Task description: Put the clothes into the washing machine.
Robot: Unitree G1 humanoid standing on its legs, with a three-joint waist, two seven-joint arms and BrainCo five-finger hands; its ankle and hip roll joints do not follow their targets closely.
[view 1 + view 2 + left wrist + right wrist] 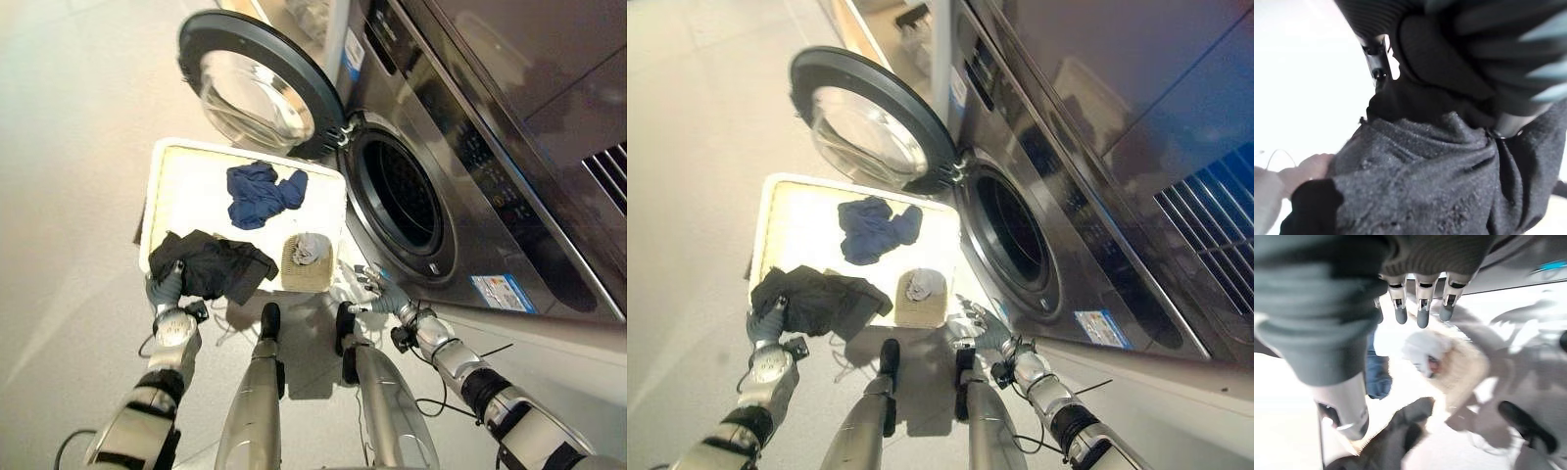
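One washing machine (pixel 470 186), door open. One white tray (pixel 186 162). Three garments: one black (pixel 220 266), one blue (pixel 260 193), one pale (pixel 309 257).

We are in a laundry spot, most likely at home or in a mock-up of one. In front of us stands a grey front-loading washing machine (pixel 460 186) with its round glass door (pixel 257 86) swung wide open beside the dark drum opening (pixel 400 201). Raised above the pale, smooth floor (pixel 69 147) before it lies a white tray-like basket (pixel 186 176) holding clothes: a blue garment (pixel 260 193), a black garment (pixel 211 264) and a small pale bundle (pixel 312 251).
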